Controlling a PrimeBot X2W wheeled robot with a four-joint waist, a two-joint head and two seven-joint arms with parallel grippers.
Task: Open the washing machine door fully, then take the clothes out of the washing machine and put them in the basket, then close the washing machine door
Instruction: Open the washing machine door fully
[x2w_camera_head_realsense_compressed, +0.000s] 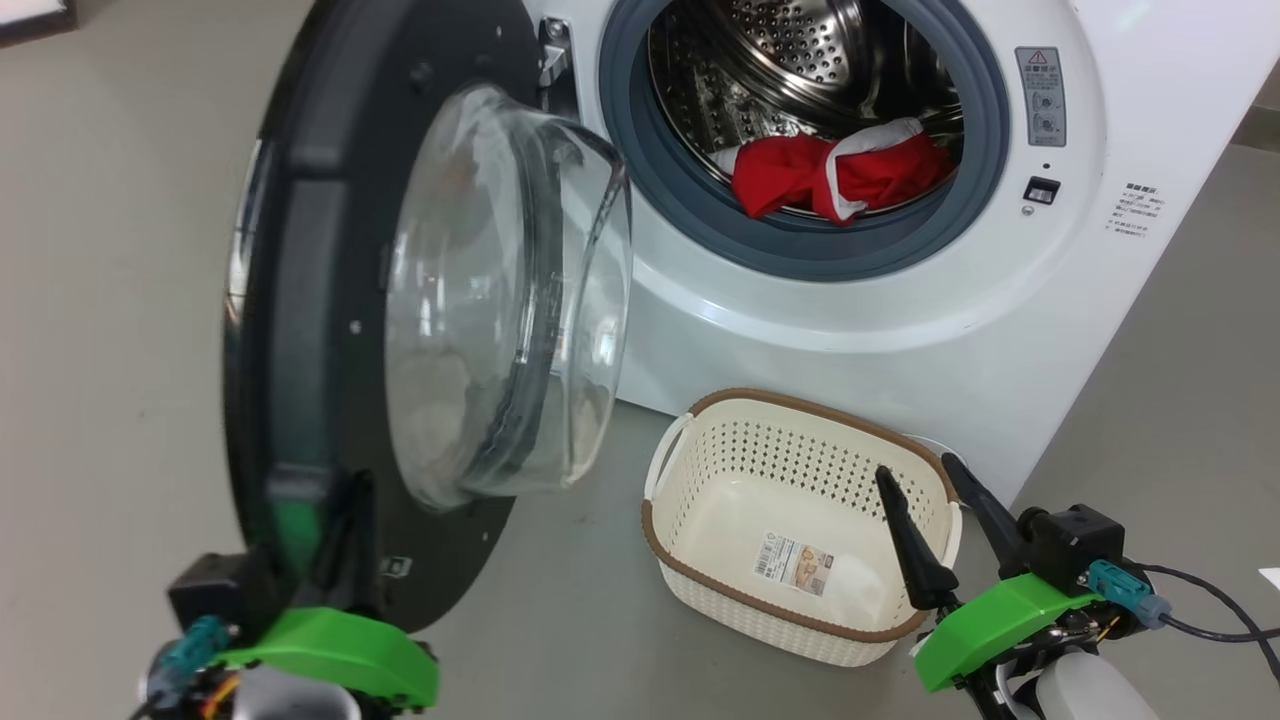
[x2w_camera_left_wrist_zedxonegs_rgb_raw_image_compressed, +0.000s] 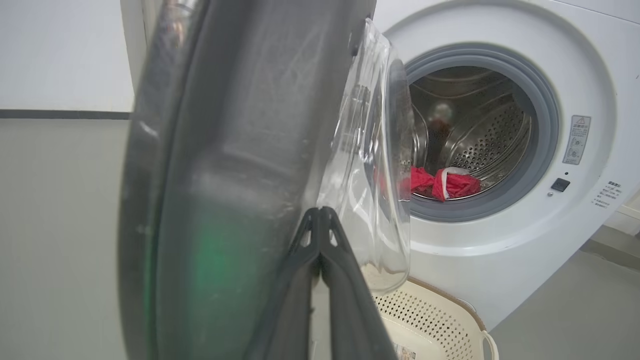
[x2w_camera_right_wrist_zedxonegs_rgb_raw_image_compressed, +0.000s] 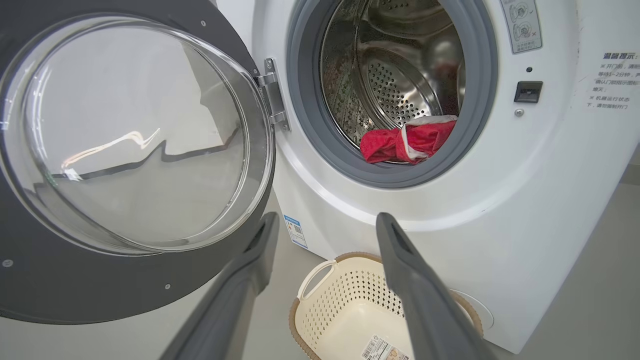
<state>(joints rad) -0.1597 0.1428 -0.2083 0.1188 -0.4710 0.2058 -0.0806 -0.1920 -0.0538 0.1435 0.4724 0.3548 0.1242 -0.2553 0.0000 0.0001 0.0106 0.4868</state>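
We hold our right gripper (x2w_camera_head_realsense_compressed: 914, 465) spread open over the right rim of the basket (x2w_camera_head_realsense_compressed: 790, 398), nearer than our pinched-shut left gripper (x2w_camera_left_wrist_zedxonegs_rgb_raw_image_compressed: 320, 215) (left of the basket, at the washing machine door (x2w_camera_head_realsense_compressed: 300, 300)) to the clothes (x2w_camera_head_realsense_compressed: 835, 175), bunched crosswise up beyond the basket in the mouth of the washing machine (x2w_camera_head_realsense_compressed: 900, 330).

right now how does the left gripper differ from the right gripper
The left gripper is shut, fingers pressed together; the right gripper is open, fingers apart. The left sits at the black round washing machine door; the right hangs free near the cream perforated plastic basket. Both have long dark fingers.
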